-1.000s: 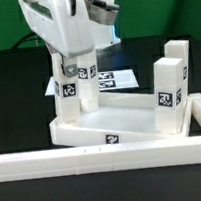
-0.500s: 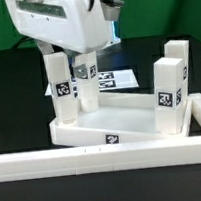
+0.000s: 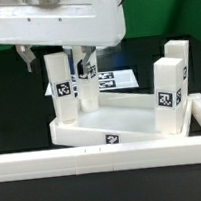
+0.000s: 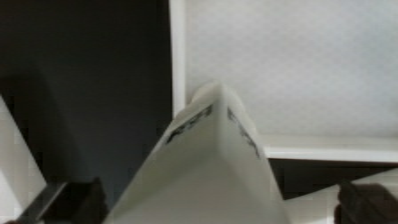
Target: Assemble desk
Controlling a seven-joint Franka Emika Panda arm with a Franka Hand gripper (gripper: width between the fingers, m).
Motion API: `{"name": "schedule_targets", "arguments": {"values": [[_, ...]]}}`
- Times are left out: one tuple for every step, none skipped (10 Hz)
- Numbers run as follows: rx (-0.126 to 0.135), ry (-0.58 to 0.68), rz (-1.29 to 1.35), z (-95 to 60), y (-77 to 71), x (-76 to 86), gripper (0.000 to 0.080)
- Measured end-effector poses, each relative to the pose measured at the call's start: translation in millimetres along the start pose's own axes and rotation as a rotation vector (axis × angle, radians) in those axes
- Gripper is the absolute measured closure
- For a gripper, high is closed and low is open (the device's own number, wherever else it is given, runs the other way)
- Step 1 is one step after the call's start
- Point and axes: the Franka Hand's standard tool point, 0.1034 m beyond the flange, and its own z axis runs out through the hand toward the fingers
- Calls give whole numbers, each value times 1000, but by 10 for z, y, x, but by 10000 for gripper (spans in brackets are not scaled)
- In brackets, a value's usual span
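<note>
While my claw (image 3: 56,55) hangs open and empty above 1 upright leg (image 3: 61,87), the desk top (image 3: 125,117) sits against the long rail (image 3: 104,155); rigid, light, smooth plastic, best pinched across flat sides.

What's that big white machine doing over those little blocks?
A robot arm is putting a small white desk together. The desk top lies on the black table, against a long white rail in front. Four short tagged legs stand upright at it: two at the exterior view's left and two at the exterior view's right. The gripper hangs just above the left pair, and the wrist view looks down on one leg between its fingers. It looks open, gripping nothing.
</note>
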Motion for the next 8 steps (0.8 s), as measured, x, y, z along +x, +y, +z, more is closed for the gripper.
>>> {"name": "schedule_targets", "arguments": {"values": [[0,7,-69,-6,11,17,151],[-1,8,-169,-7,33,22,151],[0,8,-242,-9,45,21,151],[0,7,-332,-8,52,10,151],[-1,5,-394,-3,54,2,151],[0,5,-443,-4,51,-2,151],[1,5,-433,-3,37,-4,151],[1,5,-436,-2,20,-8,273]]}}
